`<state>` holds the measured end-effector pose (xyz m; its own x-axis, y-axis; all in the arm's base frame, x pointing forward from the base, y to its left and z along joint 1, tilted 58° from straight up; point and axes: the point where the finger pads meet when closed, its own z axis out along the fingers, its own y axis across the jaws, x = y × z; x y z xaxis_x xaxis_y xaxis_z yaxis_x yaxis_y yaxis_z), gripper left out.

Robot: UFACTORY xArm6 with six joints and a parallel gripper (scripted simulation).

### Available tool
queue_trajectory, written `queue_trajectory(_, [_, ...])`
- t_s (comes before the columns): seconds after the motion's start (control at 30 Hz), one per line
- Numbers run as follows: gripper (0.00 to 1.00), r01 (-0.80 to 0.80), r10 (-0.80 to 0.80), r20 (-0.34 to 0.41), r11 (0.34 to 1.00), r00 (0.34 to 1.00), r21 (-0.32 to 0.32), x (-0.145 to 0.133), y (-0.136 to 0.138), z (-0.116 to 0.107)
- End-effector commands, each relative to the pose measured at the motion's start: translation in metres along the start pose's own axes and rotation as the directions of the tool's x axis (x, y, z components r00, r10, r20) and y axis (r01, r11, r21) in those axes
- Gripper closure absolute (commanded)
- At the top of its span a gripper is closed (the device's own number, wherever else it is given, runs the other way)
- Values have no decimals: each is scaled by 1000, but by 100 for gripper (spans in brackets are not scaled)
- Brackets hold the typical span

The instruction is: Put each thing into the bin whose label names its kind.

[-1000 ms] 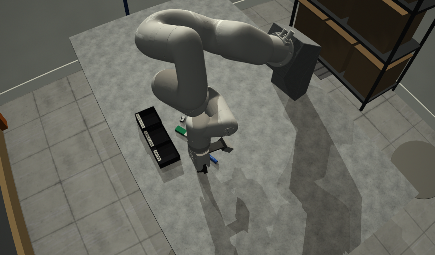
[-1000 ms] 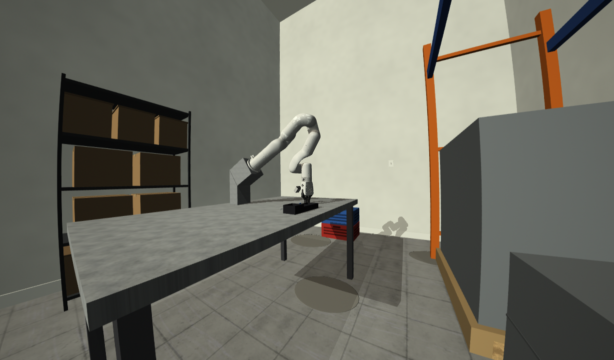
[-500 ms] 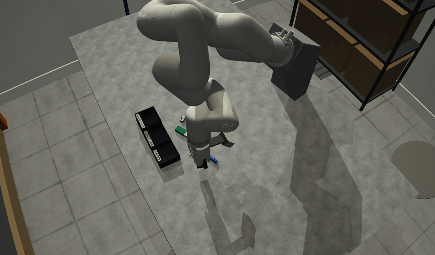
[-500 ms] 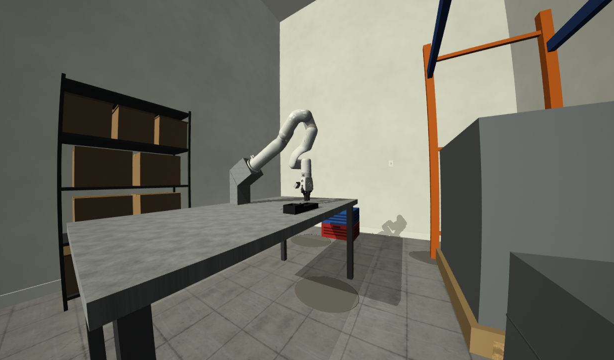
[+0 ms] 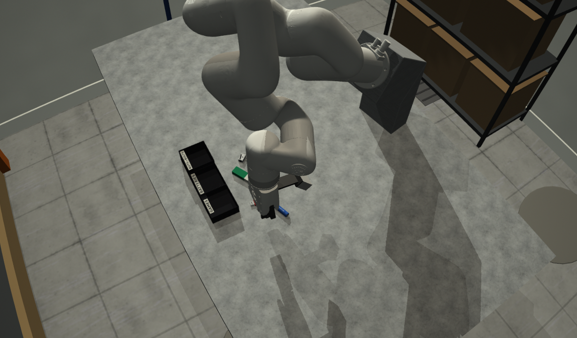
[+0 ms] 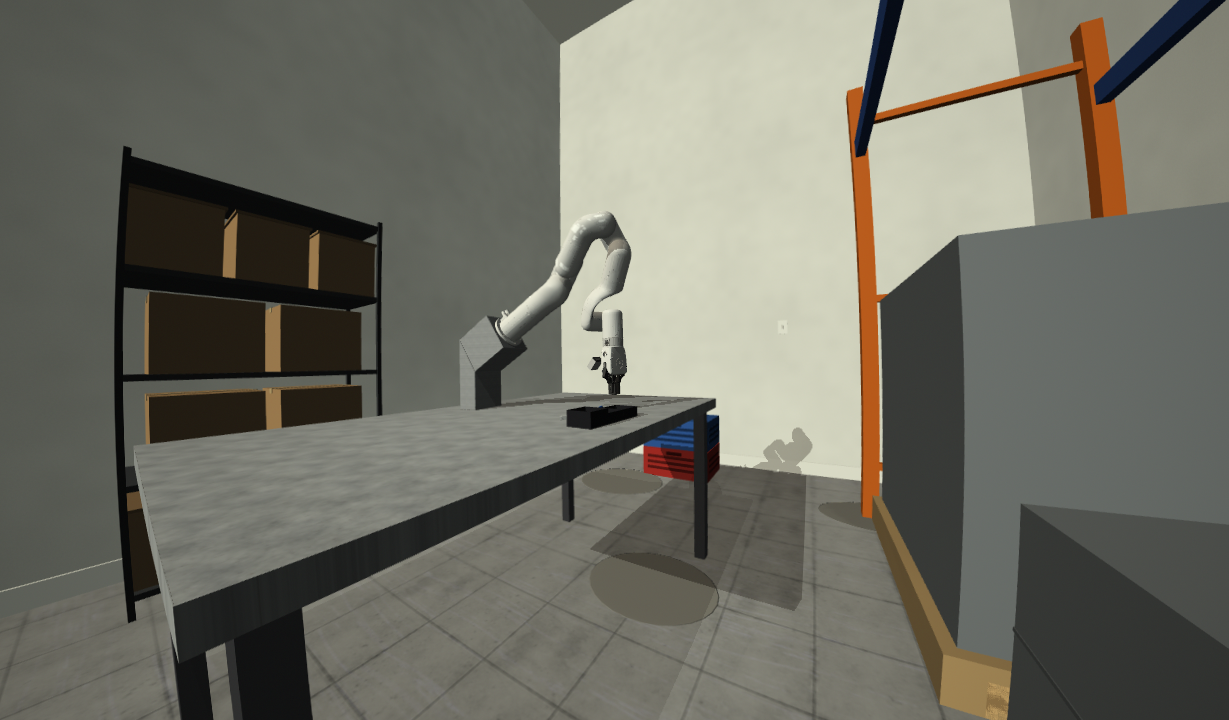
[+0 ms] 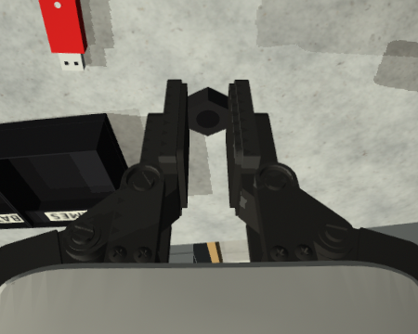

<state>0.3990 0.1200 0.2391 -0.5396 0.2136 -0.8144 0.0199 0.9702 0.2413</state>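
Observation:
My gripper (image 5: 268,216) (image 6: 614,391) (image 7: 207,109) is shut on a black hex nut (image 7: 197,106) and holds it above the table, right of the GAMES bin. Three joined black bins (image 5: 226,216) (image 6: 586,418) (image 7: 46,138) carry the labels NUTS+BOLTS (image 5: 186,160), BATTERIES (image 5: 197,183) and GAMES (image 5: 208,206). A red USB stick (image 7: 64,30) lies on the table near the bins. A blue cylinder (image 5: 284,211) lies right of the gripper. A green block (image 5: 240,172) with a pale end and a small silvery thing (image 5: 241,157) lie beside the bins. The arm partly hides the green block.
The arm's base (image 5: 393,92) (image 6: 484,367) stands on the grey table (image 5: 147,104) (image 6: 349,474). The table's long edge runs beyond the labelled side of the bins. A shelf (image 5: 511,90) (image 6: 251,376) with cardboard boxes stands beyond the base, off the table.

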Motion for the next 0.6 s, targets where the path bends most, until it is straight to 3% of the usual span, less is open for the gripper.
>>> queue_trajectory(0.0, [100,1,-1,-5,1000,1000,11,-1,0,-1])
queue_trajectory(0.47, [100,1,-1,-5,1000,1000,11,-1,0,-8])
queue_trajectory(0.57, [100,-149,149,-3,989,989,11,-7,-16,-8])
